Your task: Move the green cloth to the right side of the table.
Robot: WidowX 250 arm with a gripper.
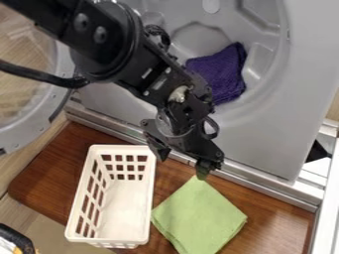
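Because the green cloth (200, 218) lies near six o'clock, below our gripper (182, 162) with its fingers spread, we judge that too shallow a pinch at its twelve-o'clock corner risks slippage.

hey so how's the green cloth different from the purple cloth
The green cloth is light, while the purple cloth is dark. The green cloth lies on the brown wooden surface; the purple cloth lies inside the gray machine's round recess. The green cloth is spread flat, the purple cloth looks more rumpled. Both are soft fabric.
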